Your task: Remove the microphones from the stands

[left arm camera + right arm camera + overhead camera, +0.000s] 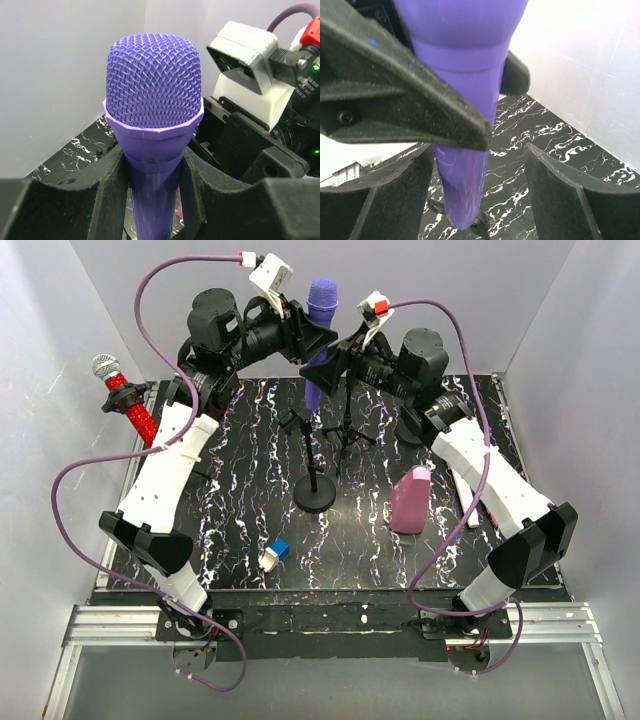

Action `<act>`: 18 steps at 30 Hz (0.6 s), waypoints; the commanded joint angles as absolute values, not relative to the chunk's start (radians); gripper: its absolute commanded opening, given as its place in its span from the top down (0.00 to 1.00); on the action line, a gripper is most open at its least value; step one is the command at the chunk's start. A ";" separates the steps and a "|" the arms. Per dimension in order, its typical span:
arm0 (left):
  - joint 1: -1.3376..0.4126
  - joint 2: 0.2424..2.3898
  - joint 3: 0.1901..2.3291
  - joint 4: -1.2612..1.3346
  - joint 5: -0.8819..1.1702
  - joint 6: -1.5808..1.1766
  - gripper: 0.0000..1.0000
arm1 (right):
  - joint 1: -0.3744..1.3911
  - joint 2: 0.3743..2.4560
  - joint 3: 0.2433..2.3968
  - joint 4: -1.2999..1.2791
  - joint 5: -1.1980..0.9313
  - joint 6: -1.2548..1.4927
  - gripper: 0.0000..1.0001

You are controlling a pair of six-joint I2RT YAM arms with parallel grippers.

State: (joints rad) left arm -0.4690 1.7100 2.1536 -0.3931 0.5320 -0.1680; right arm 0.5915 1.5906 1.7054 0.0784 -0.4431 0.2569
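The purple microphone (320, 315) stands upright high above the table, mesh head up. My left gripper (312, 338) is shut on its body just below the head, and the left wrist view shows both black fingers (105, 185) pressed against the purple shaft (152, 190). My right gripper (330, 365) is open around the lower shaft (465, 175), which passes close to its left finger (395, 195) and well clear of the right one. The mic's bare lower end hangs just above a black stand part (482, 227). The round-base stand (315, 495) is below it.
A tripod stand (347, 435) stands behind the round-base stand. A red microphone (125, 400) sits in a holder at the table's left edge. A pink bottle (411, 500) stands at the right, and a small blue-and-white object (274, 554) lies near the front.
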 commanded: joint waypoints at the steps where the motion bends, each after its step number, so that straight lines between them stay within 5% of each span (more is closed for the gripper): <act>1: -0.469 1.678 2.190 -0.416 0.529 -0.199 1.00 | 0.603 1.588 1.767 0.181 -0.377 0.253 0.24; 10: -0.469 1.674 2.180 -0.420 0.528 -0.209 0.98 | 0.601 1.560 1.718 0.203 -0.399 0.195 0.55; 13: -0.469 1.674 2.181 -0.411 0.529 -0.201 0.50 | 0.603 1.536 1.686 0.199 -0.362 0.173 0.65; 14: -0.469 1.677 2.183 -0.410 0.532 -0.195 0.41 | 0.600 1.526 1.677 0.198 -0.347 0.166 0.67; 18: -0.469 1.678 2.195 -0.403 0.551 -0.160 0.28 | 0.581 1.480 1.651 0.189 -0.290 0.138 0.93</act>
